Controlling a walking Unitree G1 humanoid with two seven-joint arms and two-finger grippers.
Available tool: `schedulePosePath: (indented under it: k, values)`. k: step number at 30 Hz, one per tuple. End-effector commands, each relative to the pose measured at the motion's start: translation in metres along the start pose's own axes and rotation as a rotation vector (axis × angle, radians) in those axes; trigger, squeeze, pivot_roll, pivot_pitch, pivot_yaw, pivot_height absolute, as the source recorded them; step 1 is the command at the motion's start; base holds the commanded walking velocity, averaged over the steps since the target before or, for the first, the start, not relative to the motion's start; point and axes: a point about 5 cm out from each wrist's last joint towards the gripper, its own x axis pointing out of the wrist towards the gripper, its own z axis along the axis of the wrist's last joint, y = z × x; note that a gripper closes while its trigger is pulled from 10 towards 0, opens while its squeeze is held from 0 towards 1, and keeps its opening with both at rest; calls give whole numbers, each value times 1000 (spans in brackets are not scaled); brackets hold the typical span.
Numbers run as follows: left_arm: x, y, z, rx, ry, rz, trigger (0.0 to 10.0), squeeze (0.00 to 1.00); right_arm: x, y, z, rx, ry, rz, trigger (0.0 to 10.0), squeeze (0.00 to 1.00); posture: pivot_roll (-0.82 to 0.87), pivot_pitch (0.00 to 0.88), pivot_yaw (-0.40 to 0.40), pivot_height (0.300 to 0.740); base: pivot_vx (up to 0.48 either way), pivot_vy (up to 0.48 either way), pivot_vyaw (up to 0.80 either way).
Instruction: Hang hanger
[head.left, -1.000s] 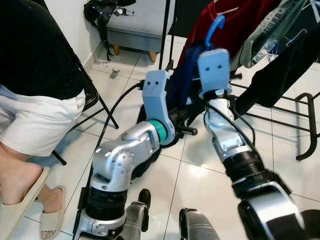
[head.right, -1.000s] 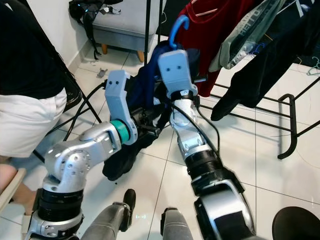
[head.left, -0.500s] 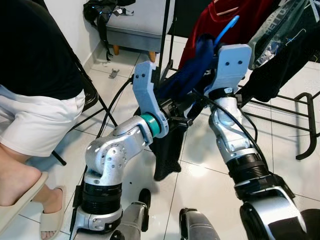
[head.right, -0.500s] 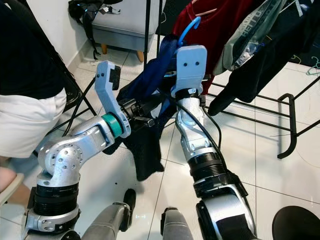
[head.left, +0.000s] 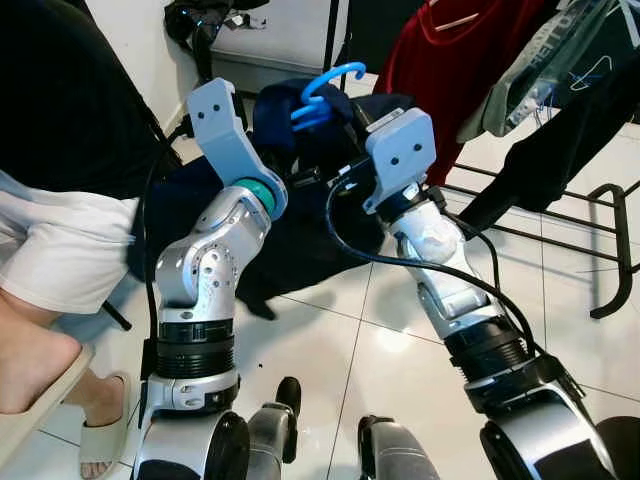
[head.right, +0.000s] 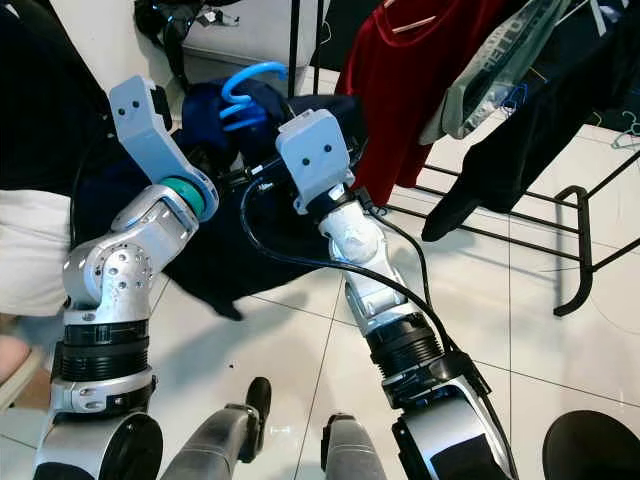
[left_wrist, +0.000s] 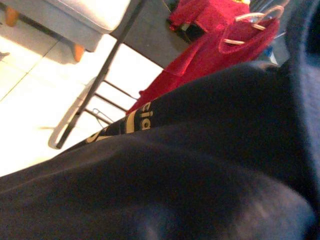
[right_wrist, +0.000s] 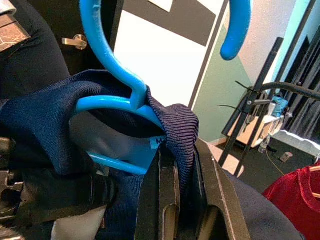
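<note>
While a person in white shorts (head.left: 60, 250) sits at the far left, the left gripper (head.left: 300, 180) is buried in the navy shirt (head.left: 300, 230); its fingers' state cannot be told. Right gripper (right_wrist: 177, 200) fingers (right_wrist: 167, 195) pinch the collar just below the blue hanger (right_wrist: 107, 75). Beyond hangs a red shirt (head.left: 450, 60).

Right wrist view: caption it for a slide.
Right gripper clamps the navy knit collar on a bright blue plastic hanger.
</note>
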Motion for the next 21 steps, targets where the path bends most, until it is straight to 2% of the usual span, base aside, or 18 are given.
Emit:
schedulePosePath:
  k: [1, 2, 3, 6, 7, 9, 10, 11, 12, 13, 14, 15, 21]
  values:
    - [-7, -39, -18, -8, 51, -206, 10000, 0, 2, -3, 0, 128, 9, -75, 10000, 0, -44, 167, 55, 740, 0, 0, 0]
    - [-7, -39, -18, -8, 51, -206, 10000, 0, 2, -3, 0, 128, 9, -75, 10000, 0, -44, 167, 55, 740, 0, 0, 0]
    - [-10, -49, -25, 7, 69, -254, 10000, 0, 3, -6, 0, 186, 11, -110, 10000, 0, -44, 167, 55, 740, 0, 0, 0]
    - [-12, -55, -30, 16, 78, -277, 10000, 0, 4, -8, 1, 219, 11, -126, 10000, 0, -44, 167, 55, 740, 0, 0, 0]
    - [-13, -59, -31, 108, 61, -304, 10000, 0, 4, -13, 2, 240, 5, -133, 10000, 0, -44, 167, 55, 740, 0, 0, 0]
    - [-19, -57, -37, 379, 23, -343, 10000, 0, 3, -27, 6, 254, -11, -141, 10000, 0, -45, 169, 56, 740, 0, 0, 0]
    - [-19, -57, -37, 379, 23, -343, 10000, 0, 3, -27, 6, 254, -11, -141, 10000, 0, -45, 169, 56, 740, 0, 0, 0]
    - [-22, -55, -41, 473, 18, -360, 10000, 0, 2, -32, 8, 260, -18, -144, 10000, 0, -45, 169, 56, 740, 0, 0, 0]
    - [-22, -55, -41, 473, 18, -360, 10000, 0, 2, -32, 8, 260, -18, -144, 10000, 0, -45, 169, 56, 740, 0, 0, 0]
    - [-24, -52, -44, 523, 13, -361, 10000, 0, 1, -37, 10, 268, -27, -144, 10000, 0, -45, 170, 56, 740, 0, 0, 0]
    - [-24, -52, -44, 523, 13, -361, 10000, 0, 1, -37, 10, 268, -27, -144, 10000, 0, -45, 170, 56, 740, 0, 0, 0]
    - [-26, -51, -47, 548, 9, -366, 10000, 1000, 2, -41, 12, 279, -37, -145, 10000, 0, -44, 171, 56, 740, 0, 0, 0]
    - [-33, -55, -47, 587, -23, -409, 10000, 1000, 3, -43, 16, 290, -45, -133, 10000, 0, -47, 172, 60, 740, 0, 0, 0]
